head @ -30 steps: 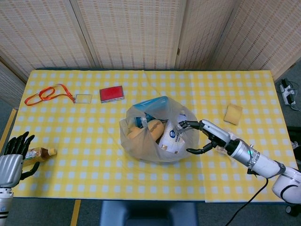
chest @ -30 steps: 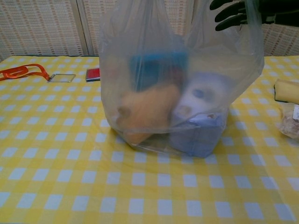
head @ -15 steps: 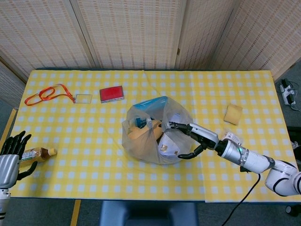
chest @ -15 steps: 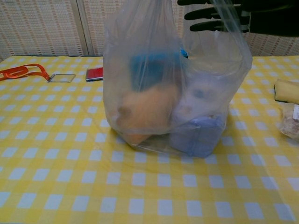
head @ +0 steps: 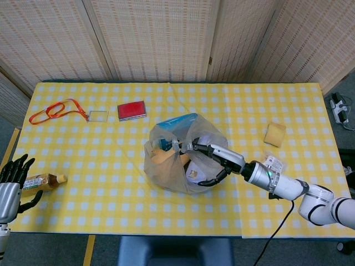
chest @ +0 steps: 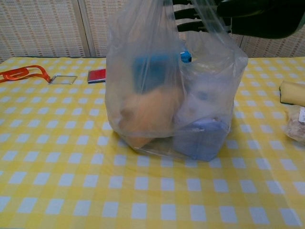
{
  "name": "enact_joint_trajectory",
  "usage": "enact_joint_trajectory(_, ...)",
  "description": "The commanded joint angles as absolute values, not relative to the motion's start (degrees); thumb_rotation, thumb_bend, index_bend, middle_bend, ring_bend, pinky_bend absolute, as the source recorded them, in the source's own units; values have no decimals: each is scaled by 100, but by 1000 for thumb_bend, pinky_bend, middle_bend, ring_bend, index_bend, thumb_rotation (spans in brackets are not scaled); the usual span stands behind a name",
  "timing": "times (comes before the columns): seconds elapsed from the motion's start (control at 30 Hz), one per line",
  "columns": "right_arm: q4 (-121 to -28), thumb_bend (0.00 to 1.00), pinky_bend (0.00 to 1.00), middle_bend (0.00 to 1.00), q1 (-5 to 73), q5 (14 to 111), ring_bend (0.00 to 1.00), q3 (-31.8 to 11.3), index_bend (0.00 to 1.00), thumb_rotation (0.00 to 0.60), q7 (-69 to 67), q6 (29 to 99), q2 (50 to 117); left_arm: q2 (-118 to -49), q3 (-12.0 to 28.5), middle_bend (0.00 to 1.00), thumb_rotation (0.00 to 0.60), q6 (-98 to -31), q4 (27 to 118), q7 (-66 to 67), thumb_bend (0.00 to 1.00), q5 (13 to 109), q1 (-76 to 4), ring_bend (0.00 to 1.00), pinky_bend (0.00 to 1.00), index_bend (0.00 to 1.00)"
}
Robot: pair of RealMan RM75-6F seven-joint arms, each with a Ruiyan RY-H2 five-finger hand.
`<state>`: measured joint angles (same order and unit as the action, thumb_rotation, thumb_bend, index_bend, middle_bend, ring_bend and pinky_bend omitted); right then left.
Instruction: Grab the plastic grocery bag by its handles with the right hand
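Change: right hand point(head: 213, 163) pushed further left over the mouth of the bag point(head: 183, 158) than a second ago; bag top drawn in narrower.
Right hand: fingers point(chest: 190, 14) spread apart and reaching across the bag's upper part, thumb low against its front side; touching the plastic, handles not clearly clasped.
Bag: clear plastic, standing upright at the middle of the table point(head: 111, 166), holding an orange lump, a blue item and a white-and-blue packet.
Left hand: at the left near edge point(head: 14, 180), fingers apart, just beside a bottle point(head: 44, 181), holding nothing.
Elsewhere on the cloth: orange strap point(head: 52, 111), small clear card point(head: 97, 116), red wallet point(head: 131, 110), yellow sponge point(head: 274, 134), wrapped packet point(chest: 298, 123).
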<state>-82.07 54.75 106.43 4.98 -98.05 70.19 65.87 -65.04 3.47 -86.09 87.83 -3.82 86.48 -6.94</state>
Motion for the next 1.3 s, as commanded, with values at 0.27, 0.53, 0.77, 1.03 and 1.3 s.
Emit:
enact_joint_trajectory(0.27, -8242, 212, 0, 70, 5671, 10614, 33, 415, 203, 600, -9673, 6963, 6803, -6491, 347, 0, 600, -8621, 8789, -409, 364, 8663, -687, 0, 0, 4)
enact_joint_trajectory(0.53, -8329, 210, 0, 50, 5850, 10591, 23, 308, 163, 600, -9651, 6966, 6905, -6487, 344, 0, 600, -8624, 8791, -426, 364, 8681, -688, 0, 0, 2)
enact_joint_trajectory(0.77, -8473, 209, 0, 50, 6004, 10494, 21, 262, 163, 600, -9361, 6736, 6928, -6467, 346, 0, 600, -8681, 8795, -478, 364, 8710, -666, 0, 0, 2)
enact_joint_trajectory(1.03, -8641, 209, 0, 42, 6059, 10466, 9, 308, 158, 600, -8847, 6533, 6909, -6456, 343, 0, 600, -8686, 8786, -520, 364, 8733, -667, 0, 0, 1)
enact_joint_trajectory(1.3, -8813, 208, 0, 31, 6115, 10465, 1, 214, 135, 600, -8293, 6535, 6977, -6457, 341, 0, 600, -8699, 8798, -514, 364, 8744, -662, 0, 0, 2)
